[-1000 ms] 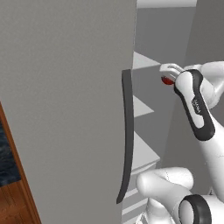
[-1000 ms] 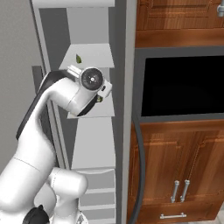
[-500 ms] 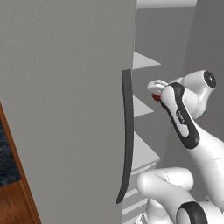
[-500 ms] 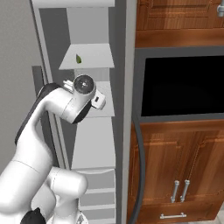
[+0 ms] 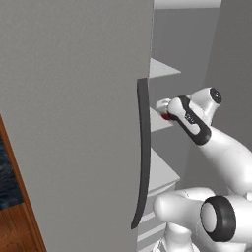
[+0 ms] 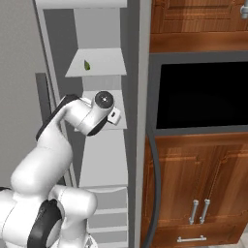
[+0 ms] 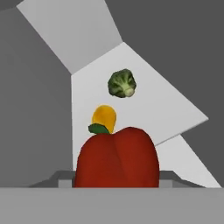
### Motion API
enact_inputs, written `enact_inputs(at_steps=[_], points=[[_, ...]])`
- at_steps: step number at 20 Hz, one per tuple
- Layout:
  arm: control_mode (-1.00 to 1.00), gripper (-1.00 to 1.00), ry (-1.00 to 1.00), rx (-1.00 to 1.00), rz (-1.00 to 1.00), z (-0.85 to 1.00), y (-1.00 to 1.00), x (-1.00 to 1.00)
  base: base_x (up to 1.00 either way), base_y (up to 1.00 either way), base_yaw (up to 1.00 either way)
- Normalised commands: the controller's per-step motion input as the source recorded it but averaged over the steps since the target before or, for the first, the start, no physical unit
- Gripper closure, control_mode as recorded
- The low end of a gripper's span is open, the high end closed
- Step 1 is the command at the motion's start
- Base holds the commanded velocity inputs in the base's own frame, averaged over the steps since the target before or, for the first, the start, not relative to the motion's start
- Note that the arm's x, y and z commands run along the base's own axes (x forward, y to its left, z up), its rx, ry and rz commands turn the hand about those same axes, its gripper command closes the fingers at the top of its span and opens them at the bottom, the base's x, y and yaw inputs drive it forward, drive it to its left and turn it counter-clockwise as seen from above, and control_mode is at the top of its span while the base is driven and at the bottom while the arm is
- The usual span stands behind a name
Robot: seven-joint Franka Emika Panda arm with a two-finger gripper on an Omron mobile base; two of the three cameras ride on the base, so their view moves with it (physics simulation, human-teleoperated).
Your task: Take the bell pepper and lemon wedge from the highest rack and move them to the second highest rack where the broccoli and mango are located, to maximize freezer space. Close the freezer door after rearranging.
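While the hand [image 5: 165, 111] is gripping the bell pepper [image 7: 116, 157] right above the broccoli [image 7: 122, 82] rack, just short of the mango [image 7: 104, 117], the lemon wedge [image 6: 87, 65] is sitting one rack higher and the freezer door [image 5: 74, 118] is hanging open.

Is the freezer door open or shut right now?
Open. The freezer door is swung out toward the camera, leaving the shelves exposed, and the arm reaches inside.

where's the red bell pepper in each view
Left base view: glossy red bell pepper, a sliver at the claw beside the second rack.
Right base view: hidden behind the arm.
Hand view: bottom centre, before the mango and broccoli.
Shared landmark: that rack.
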Motion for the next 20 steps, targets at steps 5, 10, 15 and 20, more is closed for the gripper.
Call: enact_inputs(at_steps=[5, 10, 15, 20], points=[[-1.00, 1.00, 0.01, 0.00, 0.01, -0.49, 0.08, 0.72, 0.00, 0.00, 0.00], [-1.00, 1.00, 0.04, 0.00, 0.00, -0.35, 0.08, 0.70, 0.00, 0.00, 0.00], [-1.00, 1.00, 0.02, 0.00, 0.00, -0.40, 0.05, 0.61, 0.00, 0.00, 0.00], [-1.00, 1.00, 0.00, 0.00, 0.00, -0.39, 0.05, 0.54, 0.00, 0.00, 0.00]])
